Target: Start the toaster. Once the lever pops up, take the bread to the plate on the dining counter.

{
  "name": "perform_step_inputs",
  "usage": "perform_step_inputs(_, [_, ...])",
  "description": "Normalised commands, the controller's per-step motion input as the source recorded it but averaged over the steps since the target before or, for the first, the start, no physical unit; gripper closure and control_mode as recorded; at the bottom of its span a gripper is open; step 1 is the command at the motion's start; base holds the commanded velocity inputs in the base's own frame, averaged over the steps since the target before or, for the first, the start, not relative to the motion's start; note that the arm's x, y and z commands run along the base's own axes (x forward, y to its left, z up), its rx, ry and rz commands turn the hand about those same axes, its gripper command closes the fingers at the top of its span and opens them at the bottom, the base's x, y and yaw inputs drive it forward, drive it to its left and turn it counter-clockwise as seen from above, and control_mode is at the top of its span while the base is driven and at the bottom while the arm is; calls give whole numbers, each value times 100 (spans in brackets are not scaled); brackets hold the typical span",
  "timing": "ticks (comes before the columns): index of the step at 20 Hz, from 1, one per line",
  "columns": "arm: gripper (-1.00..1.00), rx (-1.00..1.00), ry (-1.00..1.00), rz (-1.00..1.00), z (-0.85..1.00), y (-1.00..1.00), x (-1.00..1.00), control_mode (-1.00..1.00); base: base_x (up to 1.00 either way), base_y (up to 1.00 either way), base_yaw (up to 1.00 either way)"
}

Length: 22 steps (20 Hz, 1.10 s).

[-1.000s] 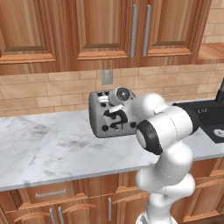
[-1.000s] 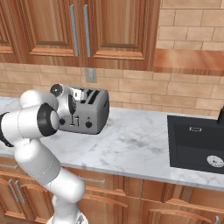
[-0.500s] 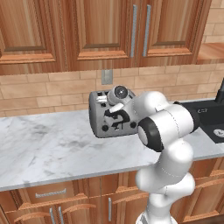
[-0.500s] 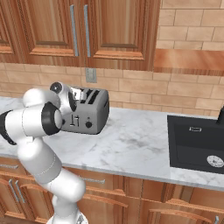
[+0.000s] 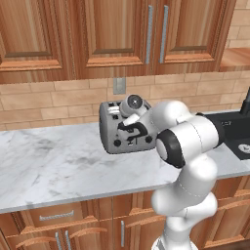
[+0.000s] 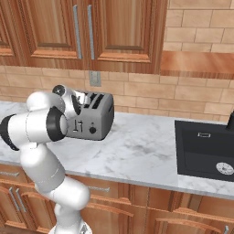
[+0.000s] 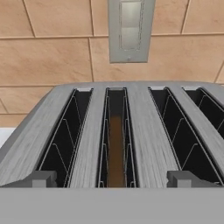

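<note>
A boxy silver-grey toaster [image 5: 122,129] sits at the centre of the left base view, on a white-grey veined marble worktop [image 5: 53,166] under wooden wall cabinets [image 5: 97,34]. Its front face carries two black round knobs and dark lever slots; no brand name or lettering can be read on it. In the right base view the toaster [image 6: 93,116] sits left of centre, partly covered by the white arm, with a black sink [image 6: 205,148] at the right edge. The hand view looks down on the toaster's brushed metal top [image 7: 144,131], where four long black slots run from bottom to top of the frame. The second slot from the left holds the bread [image 7: 116,148], a thin brown slice sunk low between the wire guides. A grey wall outlet plate [image 7: 130,28] is at the top centre, on tan brick tiles. The gripper [image 7: 113,178] hangs over the toaster's near edge, jaws spread wide and holding nothing, with the grey fingertips [image 7: 40,178] at the bottom of the frame either side of the bread slot.
</note>
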Motion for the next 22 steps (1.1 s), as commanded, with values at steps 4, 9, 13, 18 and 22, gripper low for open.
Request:
perform_step_inputs(4, [-100, 0, 1, 0, 0, -4, 4, -100, 0, 0, 0])
perform_step_inputs(9, [-100, 0, 0, 0, 0, 0, 1, -100, 0, 0, 0])
perform_step_inputs(13, [-100, 0, 0, 0, 0, 0, 0, -100, 0, 0, 0])
perform_step_inputs(18, [-100, 0, 0, 0, 0, 0, 0, -100, 0, 0, 0])
perform_step_inputs(22, [-100, 0, 0, 0, 0, 0, 0, -100, 0, 0, 0])
